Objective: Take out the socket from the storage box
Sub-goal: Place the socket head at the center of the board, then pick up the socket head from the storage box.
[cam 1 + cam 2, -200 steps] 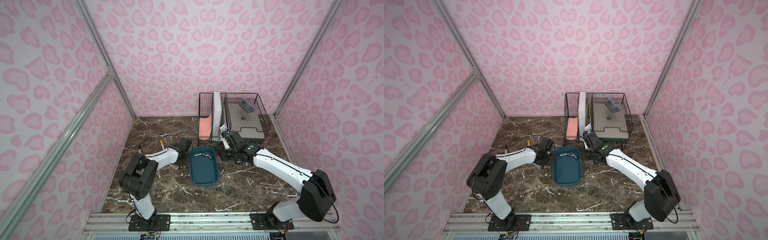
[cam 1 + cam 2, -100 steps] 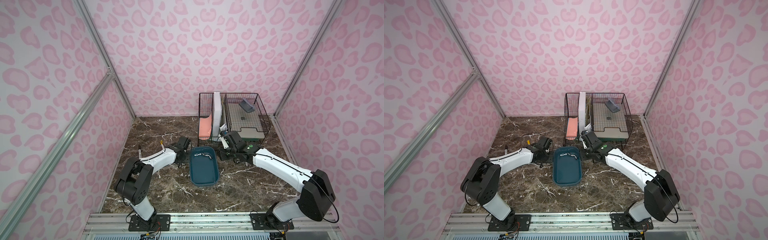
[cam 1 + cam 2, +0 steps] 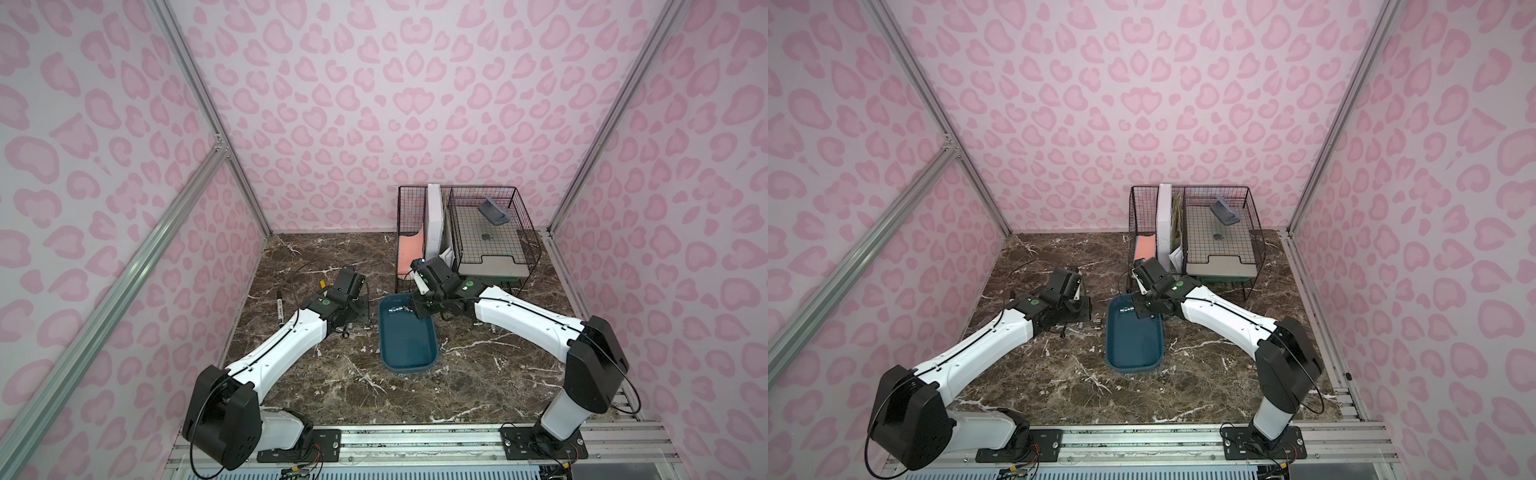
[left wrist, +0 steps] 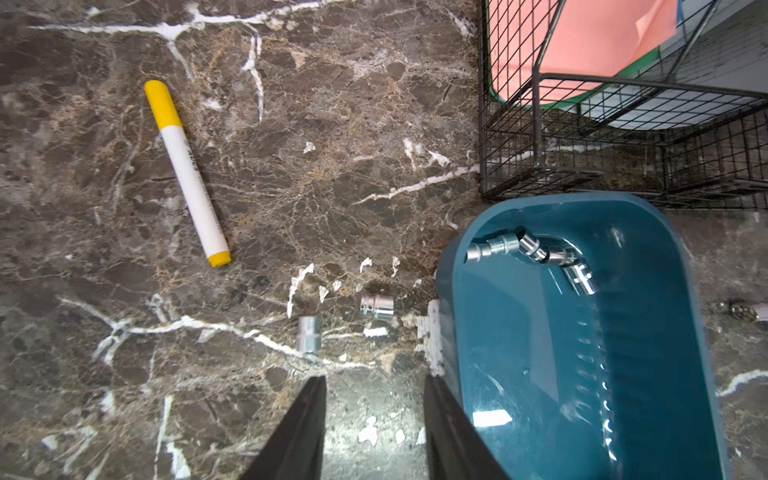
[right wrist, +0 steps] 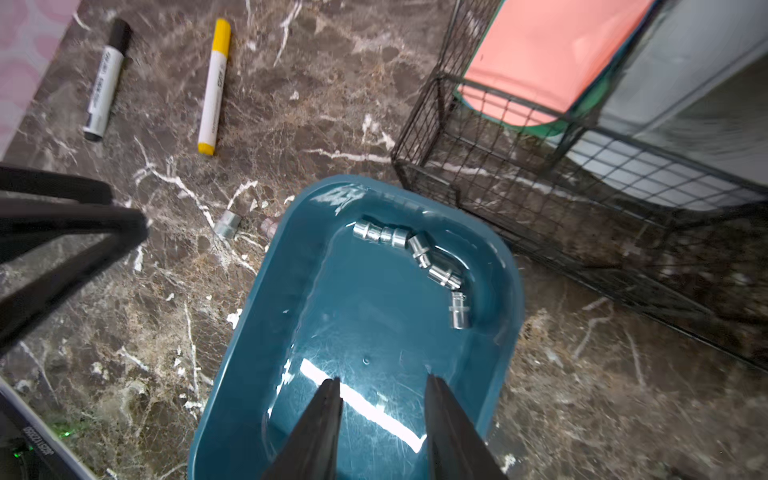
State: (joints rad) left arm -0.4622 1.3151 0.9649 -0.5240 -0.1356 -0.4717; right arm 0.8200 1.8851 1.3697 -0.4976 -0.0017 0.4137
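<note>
Sockets [image 5: 409, 249]: several chained end to end, hugging the storage box's [image 5: 249, 353] far wall.
Right gripper [image 5: 382, 382]: spread, empty, above mid-box.
Left gripper [image 4: 374, 380]: spread, empty, beside the box.
Risk: a jaw may hit the wall or nudge neighbouring sockets, and smooth metal may slip.

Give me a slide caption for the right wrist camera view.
Open right gripper hovers over the storage box, sockets clustered at one end; two loose sockets lie on the table beside it.
</note>
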